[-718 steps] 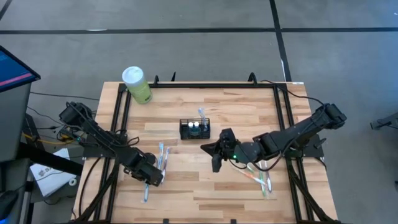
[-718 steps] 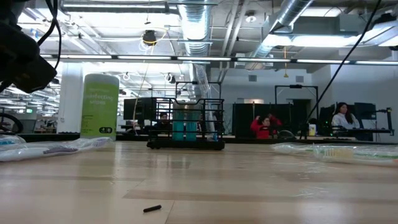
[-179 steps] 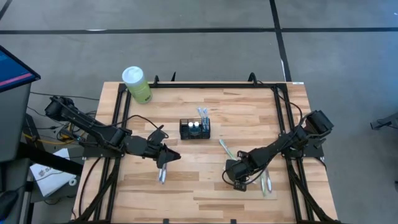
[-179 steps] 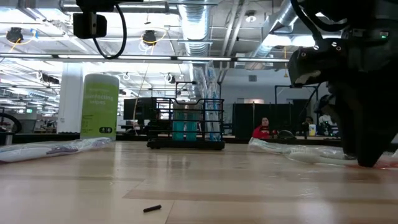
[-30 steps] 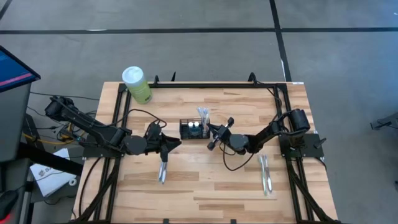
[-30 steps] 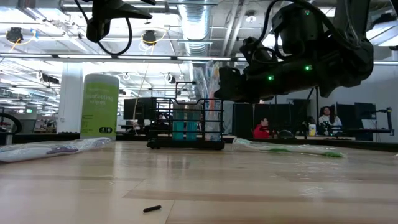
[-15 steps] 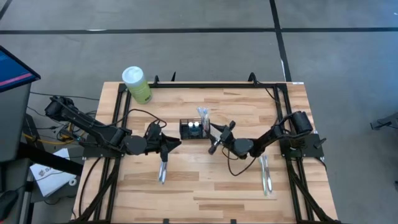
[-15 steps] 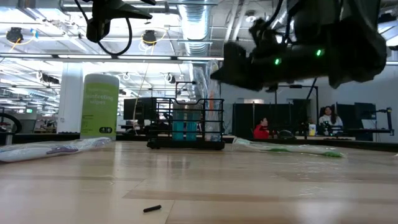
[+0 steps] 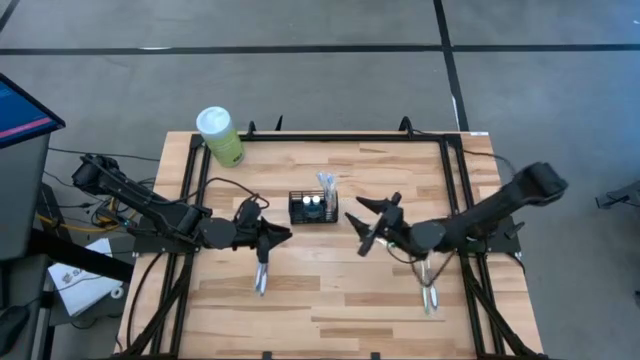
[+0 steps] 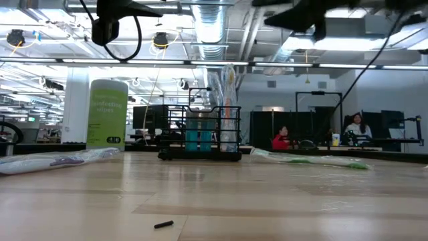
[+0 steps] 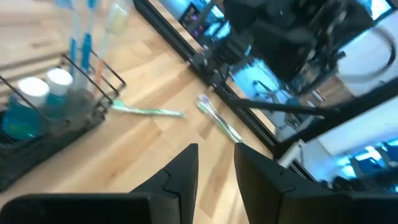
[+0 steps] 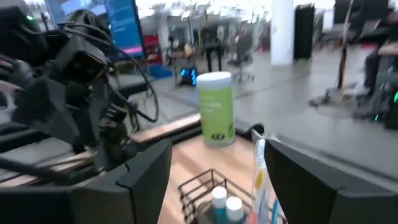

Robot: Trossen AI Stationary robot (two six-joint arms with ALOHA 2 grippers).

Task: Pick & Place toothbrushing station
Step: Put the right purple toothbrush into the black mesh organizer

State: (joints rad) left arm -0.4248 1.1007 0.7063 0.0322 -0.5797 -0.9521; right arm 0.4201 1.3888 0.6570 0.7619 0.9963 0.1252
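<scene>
I saw the black wire-mesh caddy (image 9: 313, 207) standing mid-table with wrapped toothbrushes upright in it, my right gripper (image 9: 374, 222) raised just right of it with fingers spread and empty, my left gripper (image 9: 280, 237) left of it, slightly parted, holding nothing.

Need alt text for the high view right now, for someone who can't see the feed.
Seen from above, a black wire-mesh caddy holding toothbrushes stands mid-table between two arms: the right gripper open beside it, the left gripper on its other side. A green canister stands at the far left corner.
</scene>
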